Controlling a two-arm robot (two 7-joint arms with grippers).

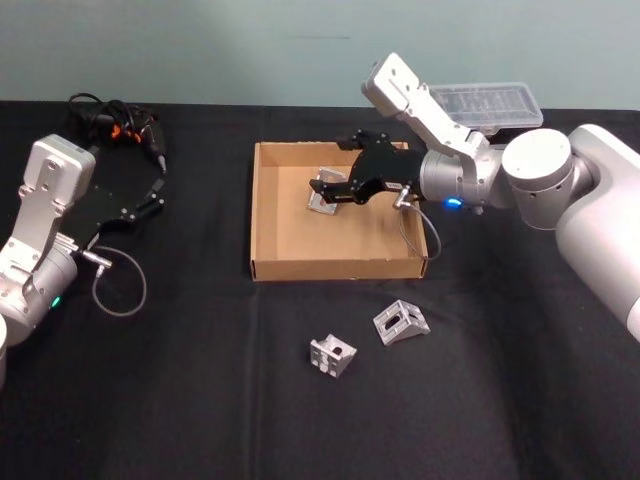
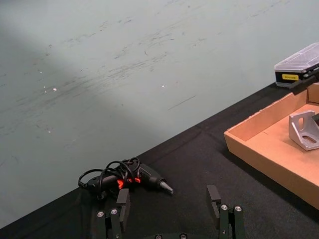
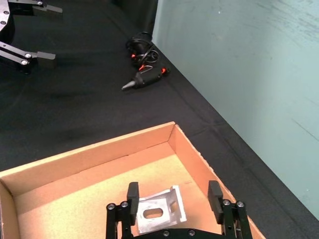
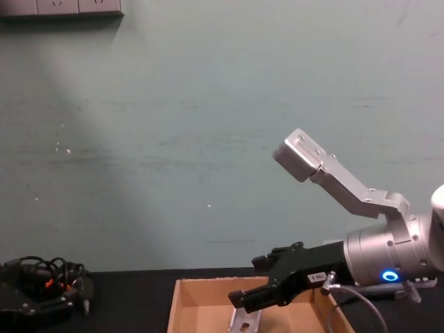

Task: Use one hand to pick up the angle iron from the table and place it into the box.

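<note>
One angle iron (image 3: 158, 215) lies on the floor of the box (image 1: 335, 268), toward its far side. It sits between the fingers of the right pincer (image 3: 173, 195). The fingers stand wider apart than the iron, so the pincer is released.

The right arm comes in from the right. Its forearm runs nearly level over the box's right wall, and the wrist is bent so that the pincer points left and down into the box.

On the tabletop (image 1: 200, 400), a spare (image 1: 401, 322) sits before the box's front wall, with a second spare (image 1: 332, 354) just beside it.

The left arm is folded at the left edge. The left pincer (image 2: 168, 204) hangs released over bare tabletop, aimed toward a corded driver (image 1: 120, 125) at the far left.
</note>
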